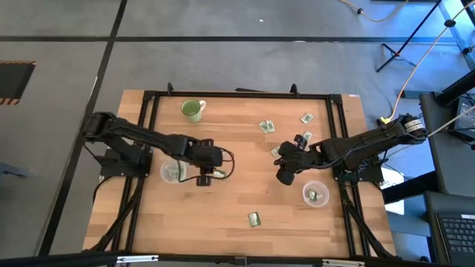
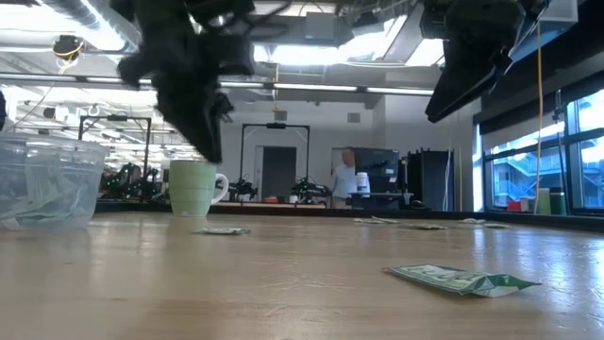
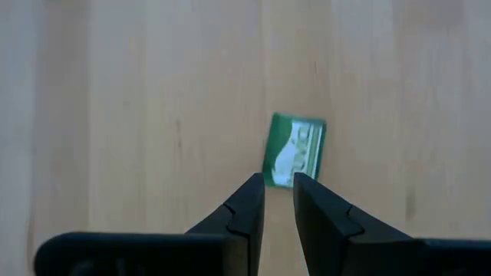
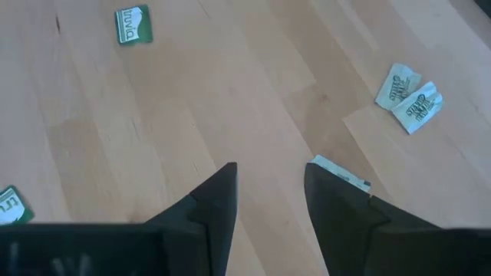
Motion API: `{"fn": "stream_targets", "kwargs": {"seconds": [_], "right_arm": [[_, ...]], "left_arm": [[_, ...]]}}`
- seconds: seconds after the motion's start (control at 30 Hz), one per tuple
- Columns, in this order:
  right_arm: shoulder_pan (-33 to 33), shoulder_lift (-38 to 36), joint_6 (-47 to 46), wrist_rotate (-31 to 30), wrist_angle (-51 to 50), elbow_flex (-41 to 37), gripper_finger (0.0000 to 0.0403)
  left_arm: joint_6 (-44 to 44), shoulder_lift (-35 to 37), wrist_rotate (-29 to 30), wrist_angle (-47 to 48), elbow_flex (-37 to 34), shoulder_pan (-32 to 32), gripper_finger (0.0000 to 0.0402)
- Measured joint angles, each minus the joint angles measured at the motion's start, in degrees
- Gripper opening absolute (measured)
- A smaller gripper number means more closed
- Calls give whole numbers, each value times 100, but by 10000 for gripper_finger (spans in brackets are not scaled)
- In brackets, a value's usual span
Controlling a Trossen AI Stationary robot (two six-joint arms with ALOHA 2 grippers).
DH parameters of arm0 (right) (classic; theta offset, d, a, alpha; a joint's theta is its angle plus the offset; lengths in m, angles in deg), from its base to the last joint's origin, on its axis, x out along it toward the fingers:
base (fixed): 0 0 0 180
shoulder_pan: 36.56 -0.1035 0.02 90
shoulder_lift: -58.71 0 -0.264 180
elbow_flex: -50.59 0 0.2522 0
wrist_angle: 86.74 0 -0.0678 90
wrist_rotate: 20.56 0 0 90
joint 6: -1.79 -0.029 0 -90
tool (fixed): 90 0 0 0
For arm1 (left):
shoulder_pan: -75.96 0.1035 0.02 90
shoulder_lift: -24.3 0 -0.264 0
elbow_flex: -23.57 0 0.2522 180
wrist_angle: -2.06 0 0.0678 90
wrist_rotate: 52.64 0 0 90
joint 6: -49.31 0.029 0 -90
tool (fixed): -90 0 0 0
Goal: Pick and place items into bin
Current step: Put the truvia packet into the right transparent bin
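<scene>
Because the left claw (image 3: 278, 192) hangs nearly closed and empty above a green packet (image 3: 294, 150) at its twelve o'clock, descending could skid it; the right claw (image 4: 270, 184) gapes empty.

Only legible-ish text: white lettering on a green packet (image 4: 133, 24) in my right wrist view, looks like "truvia", not certain. Packet (image 3: 294, 150) under my left wrist cam has a white logo, unreadable. The pair of packets (image 4: 409, 96) shows print too small to read. Nothing else readable.
</scene>
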Motion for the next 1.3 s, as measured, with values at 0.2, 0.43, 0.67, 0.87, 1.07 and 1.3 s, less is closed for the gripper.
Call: {"fn": "stream_targets", "kwargs": {"seconds": [0.2,0.43,0.67,0.87,1.07,1.3], "right_arm": [[0,0,2,11,-15,0,155],[0,0,6,11,-22,0,155],[0,0,20,11,-26,0,155],[0,0,13,11,-23,-23,155],[-1,0,7,11,-18,-24,155],[-2,0,7,11,-22,-31,155]], "left_arm": [[916,-575,-158,-121,-2,7,82],[959,-946,-345,-293,-2,214,116],[863,-1084,-649,-301,-2,416,116],[805,-1085,-744,-363,-2,429,98],[794,-1285,-771,-454,-2,429,91],[794,-1615,-843,-421,41,429,87]]}}
